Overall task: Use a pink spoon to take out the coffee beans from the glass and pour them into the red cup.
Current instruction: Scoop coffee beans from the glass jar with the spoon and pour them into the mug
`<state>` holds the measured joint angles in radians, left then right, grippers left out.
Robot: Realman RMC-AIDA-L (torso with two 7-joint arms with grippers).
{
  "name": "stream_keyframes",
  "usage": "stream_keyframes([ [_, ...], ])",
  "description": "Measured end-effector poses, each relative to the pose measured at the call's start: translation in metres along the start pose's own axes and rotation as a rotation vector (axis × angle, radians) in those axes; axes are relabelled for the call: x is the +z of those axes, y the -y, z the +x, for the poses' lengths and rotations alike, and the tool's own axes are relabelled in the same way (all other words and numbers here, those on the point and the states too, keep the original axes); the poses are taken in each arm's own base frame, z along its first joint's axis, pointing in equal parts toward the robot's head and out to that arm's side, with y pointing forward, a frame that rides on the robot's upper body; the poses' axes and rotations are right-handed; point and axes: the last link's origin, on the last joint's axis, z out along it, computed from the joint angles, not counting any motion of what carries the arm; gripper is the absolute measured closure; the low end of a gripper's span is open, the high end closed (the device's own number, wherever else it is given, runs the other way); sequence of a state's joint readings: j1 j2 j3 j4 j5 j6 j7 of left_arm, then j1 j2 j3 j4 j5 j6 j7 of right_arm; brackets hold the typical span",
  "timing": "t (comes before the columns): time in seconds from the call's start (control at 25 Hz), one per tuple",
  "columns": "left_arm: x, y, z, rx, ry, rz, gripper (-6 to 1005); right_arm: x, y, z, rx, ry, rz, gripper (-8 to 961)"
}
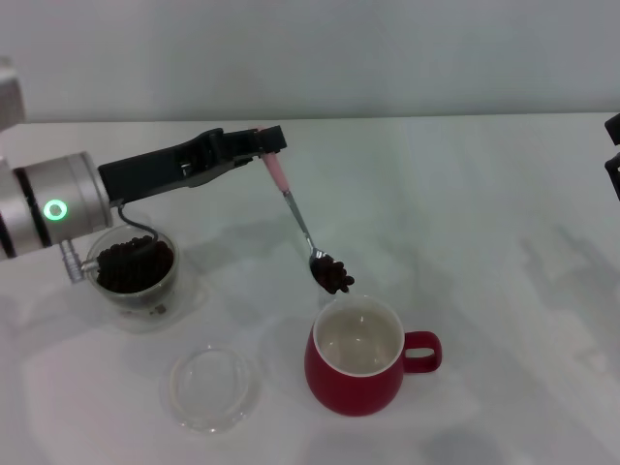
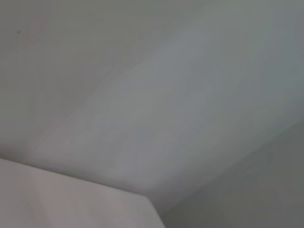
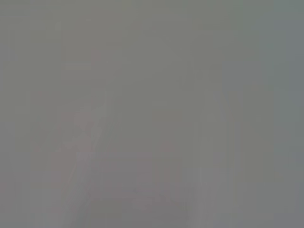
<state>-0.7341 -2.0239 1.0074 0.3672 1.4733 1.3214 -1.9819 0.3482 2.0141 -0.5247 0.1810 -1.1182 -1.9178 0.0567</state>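
Observation:
In the head view my left gripper (image 1: 268,145) is shut on the pink handle of the pink spoon (image 1: 294,209). The spoon hangs down and to the right. Its metal bowl carries a clump of coffee beans (image 1: 333,274) just above the far left rim of the red cup (image 1: 356,360). The red cup stands at the front centre with its handle to the right and a cream inside. The glass (image 1: 133,269) stands at the left under my left arm, filled with dark coffee beans. My right gripper (image 1: 613,155) is parked at the right edge of the view.
A flat shallow clear glass dish (image 1: 209,387) lies on the white table (image 1: 484,252) in front of the glass, left of the red cup. Both wrist views show only blank pale surfaces.

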Motion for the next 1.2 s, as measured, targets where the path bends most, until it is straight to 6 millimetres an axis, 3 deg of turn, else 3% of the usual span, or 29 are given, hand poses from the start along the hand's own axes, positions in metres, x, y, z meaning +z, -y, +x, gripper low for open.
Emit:
stream_keyframes([
  [0.56,0.046,-0.014,0.002,0.122,0.149,0.028,869,0.001,0.002,0.003,-0.008,-0.018,0.007,425],
  [1.2,0.069,-0.028,0.005,0.23,0.258,0.043,870,0.001,0.004,0.003,-0.014,-0.022,0.009,425],
])
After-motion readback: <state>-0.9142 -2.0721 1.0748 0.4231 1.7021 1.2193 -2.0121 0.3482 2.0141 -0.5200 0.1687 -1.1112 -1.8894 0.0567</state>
